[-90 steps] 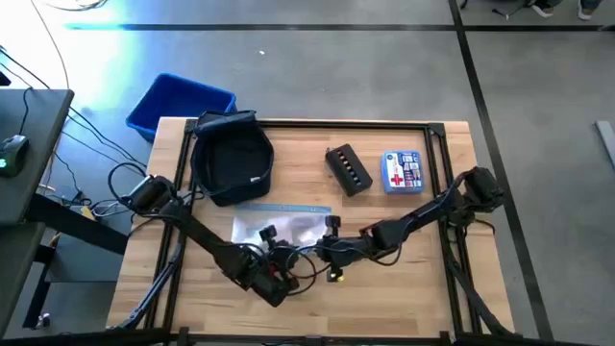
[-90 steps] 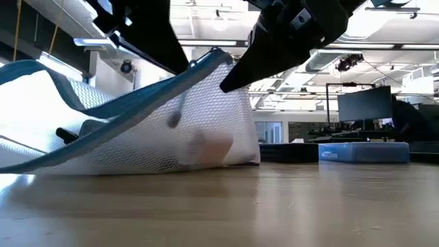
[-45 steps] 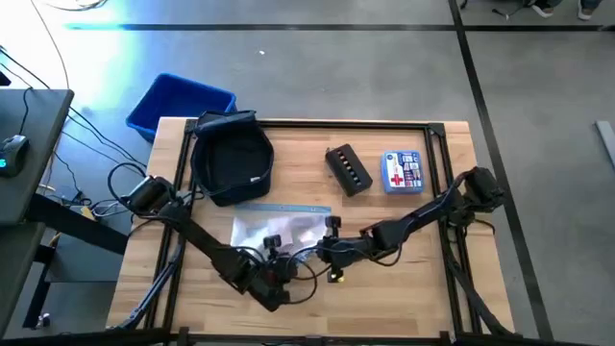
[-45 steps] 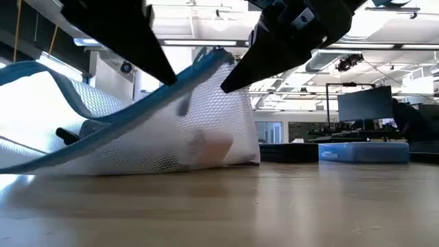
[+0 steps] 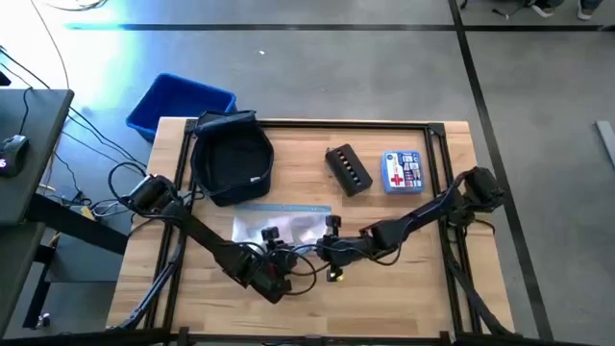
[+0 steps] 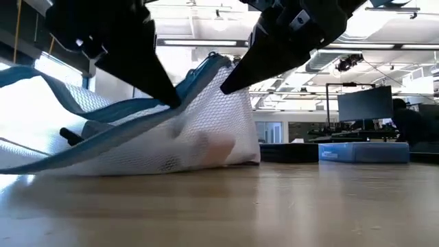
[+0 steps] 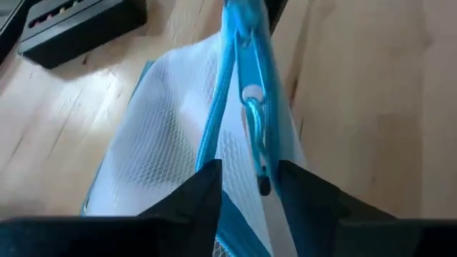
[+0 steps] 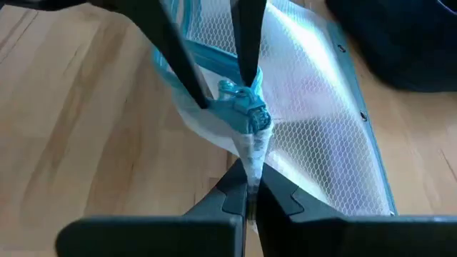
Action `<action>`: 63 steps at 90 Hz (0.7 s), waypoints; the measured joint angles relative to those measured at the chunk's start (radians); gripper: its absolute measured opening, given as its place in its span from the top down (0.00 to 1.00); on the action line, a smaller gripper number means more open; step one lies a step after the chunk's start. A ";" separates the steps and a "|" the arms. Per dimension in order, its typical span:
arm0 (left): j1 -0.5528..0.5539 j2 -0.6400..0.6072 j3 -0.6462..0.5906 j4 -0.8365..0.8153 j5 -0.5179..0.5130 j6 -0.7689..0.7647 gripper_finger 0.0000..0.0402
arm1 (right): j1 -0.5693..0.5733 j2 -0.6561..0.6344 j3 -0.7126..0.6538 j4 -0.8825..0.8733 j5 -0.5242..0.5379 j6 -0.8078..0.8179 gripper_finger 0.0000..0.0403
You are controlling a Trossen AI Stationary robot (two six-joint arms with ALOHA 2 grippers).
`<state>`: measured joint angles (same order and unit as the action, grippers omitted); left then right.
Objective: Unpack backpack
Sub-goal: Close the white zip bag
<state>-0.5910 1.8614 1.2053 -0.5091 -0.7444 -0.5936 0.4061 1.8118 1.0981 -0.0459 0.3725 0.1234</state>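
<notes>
Your left gripper (image 5: 276, 266) has come down a little at the mesh pouch (image 5: 279, 229) since a second ago: in the low view its dark fingers now sit close against the blue zipper edge (image 6: 137, 110), lower than before. The pouch's raised corner has sagged a little; the blue edge runs lower on the left. Nothing else on the table moved.

Left gripper: fingers (image 7: 196, 196) set narrowly apart either side of the blue zipper band, with the zipper pull (image 7: 255, 135) hanging between them. You can't tell from these views whether they actually press on it.

Right gripper: fingers (image 8: 234, 193) pinched together on the pouch's corner, blue zipper end (image 8: 243, 103) bunched just above the tips. It holds that corner off the table.

The backpack (image 5: 232, 159) sits at the far left of the table, mouth open and facing up, just beyond the pouch and touched by neither arm. The blue bin (image 5: 180, 104) is on the floor past the table's far left corner.

Far right: a black case (image 5: 348, 169) and beside it a blue box (image 5: 403, 172) with a red cross on its label; its lettering is too small to read. The backpack's pale patch (image 5: 257, 180) is also unreadable.
</notes>
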 joint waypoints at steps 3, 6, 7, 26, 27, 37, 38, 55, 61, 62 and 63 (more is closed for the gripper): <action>0.001 0.000 -0.005 -0.001 0.000 -0.004 0.73 | 0.000 0.000 0.000 0.000 0.000 0.000 1.00; 0.001 0.000 -0.012 0.000 0.000 -0.004 0.75 | 0.000 0.000 0.000 0.000 0.000 0.000 1.00; 0.001 0.000 -0.013 -0.002 0.000 -0.004 0.75 | 0.000 0.000 0.000 0.000 0.000 0.000 1.00; -0.003 0.000 -0.015 -0.042 0.065 0.048 0.83 | 0.000 0.000 0.000 0.001 -0.001 0.000 1.00; -0.004 0.000 -0.015 -0.045 0.070 0.049 0.83 | 0.000 0.000 0.000 0.001 -0.002 0.000 1.00; -0.018 0.000 -0.015 -0.074 0.111 0.054 0.85 | 0.000 0.000 0.000 0.001 -0.003 0.000 1.00; -0.020 0.000 -0.015 -0.075 0.112 0.054 0.85 | 0.000 0.000 0.000 0.001 -0.003 0.000 1.00; -0.043 0.000 -0.015 -0.081 0.115 0.100 0.86 | 0.001 0.001 0.000 0.001 -0.003 0.000 1.00; -0.047 0.000 -0.015 -0.081 0.116 0.126 0.86 | 0.001 0.001 0.000 0.001 -0.003 0.000 1.00; -0.047 0.000 -0.015 -0.082 0.117 0.132 0.86 | 0.001 0.001 0.000 0.001 -0.003 0.000 1.00; -0.048 0.000 -0.015 -0.083 0.120 0.137 0.86 | 0.001 0.001 0.000 0.002 -0.003 0.000 1.00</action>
<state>-0.6390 1.8618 1.1900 -0.5917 -0.6248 -0.4562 0.4068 1.8130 1.0981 -0.0442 0.3695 0.1234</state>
